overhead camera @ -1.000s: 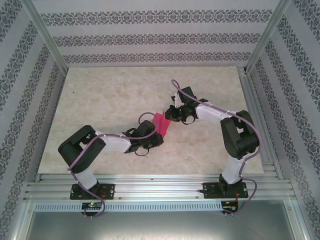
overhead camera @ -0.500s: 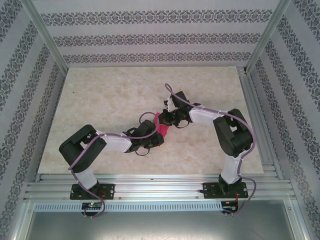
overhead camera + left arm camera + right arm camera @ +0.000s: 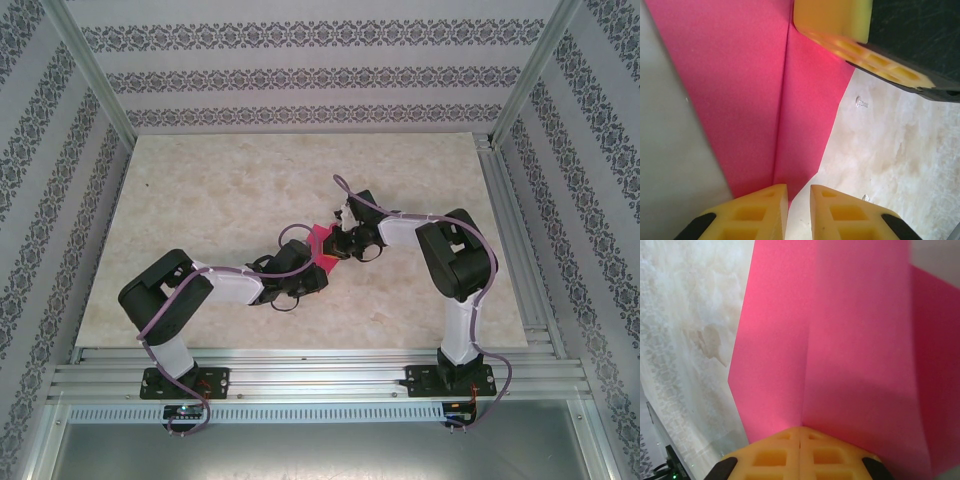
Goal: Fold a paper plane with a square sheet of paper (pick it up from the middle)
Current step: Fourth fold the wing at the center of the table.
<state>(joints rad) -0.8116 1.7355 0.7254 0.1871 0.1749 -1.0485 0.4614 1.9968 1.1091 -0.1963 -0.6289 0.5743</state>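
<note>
Over the middle of the pale marbled desk, the left gripper stood barely parted at a corner of the thin magenta-red square sheet of paper, hold unclear; the right gripper pinched its crease shut. A sharp fold likely demanded even tension.

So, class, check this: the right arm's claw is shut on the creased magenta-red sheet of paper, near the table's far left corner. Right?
Not quite. The right claw is shut on the creased magenta-red sheet of paper, but near the middle of the beige marbled table, not its far left corner. The top external view shows this.
</note>
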